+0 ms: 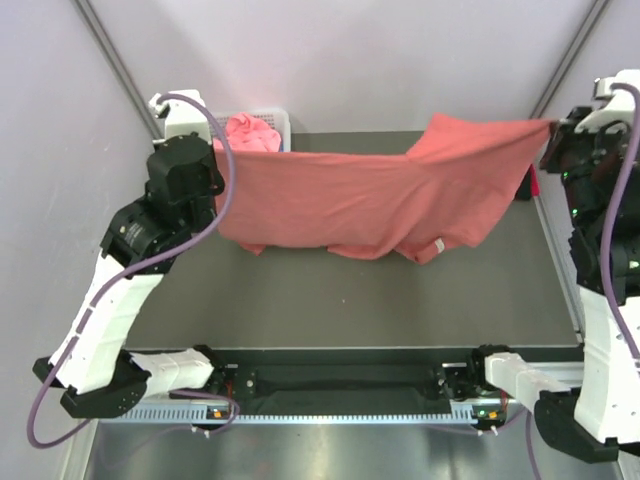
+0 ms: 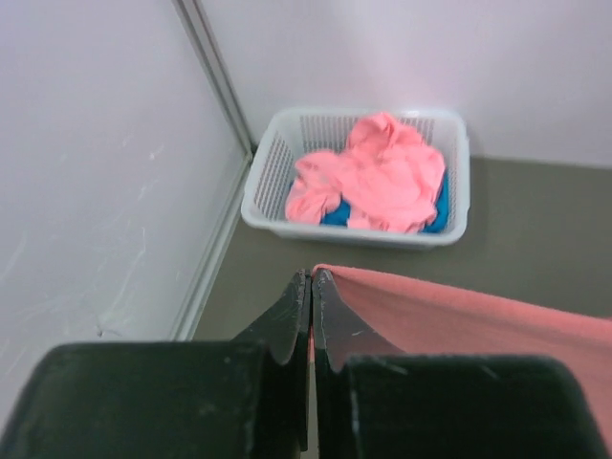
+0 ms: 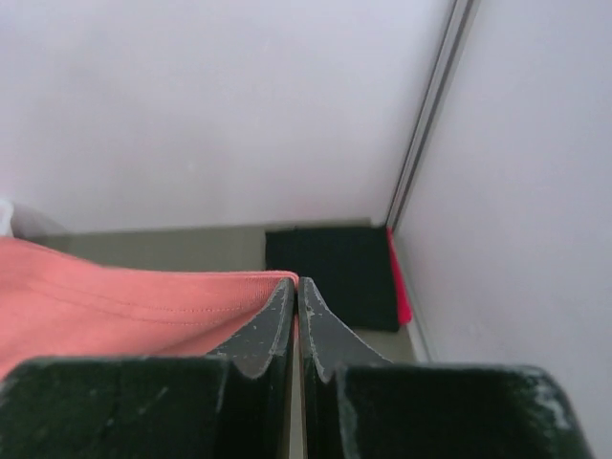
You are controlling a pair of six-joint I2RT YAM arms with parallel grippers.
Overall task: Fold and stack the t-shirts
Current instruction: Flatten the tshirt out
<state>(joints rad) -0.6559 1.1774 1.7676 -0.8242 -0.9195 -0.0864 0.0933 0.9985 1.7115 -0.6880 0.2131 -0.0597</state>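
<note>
Salmon-red t-shirt (image 1: 370, 195) hangs stretched above the desk (image 1: 340, 300) between left hand (image 2: 311, 296) and right hand (image 3: 296, 301). Each pinch takes only a thin bit of edge, so pulling tauter could slip a corner free and let it crumple. Both hands are pressed together, clamped on its cloth.
</note>
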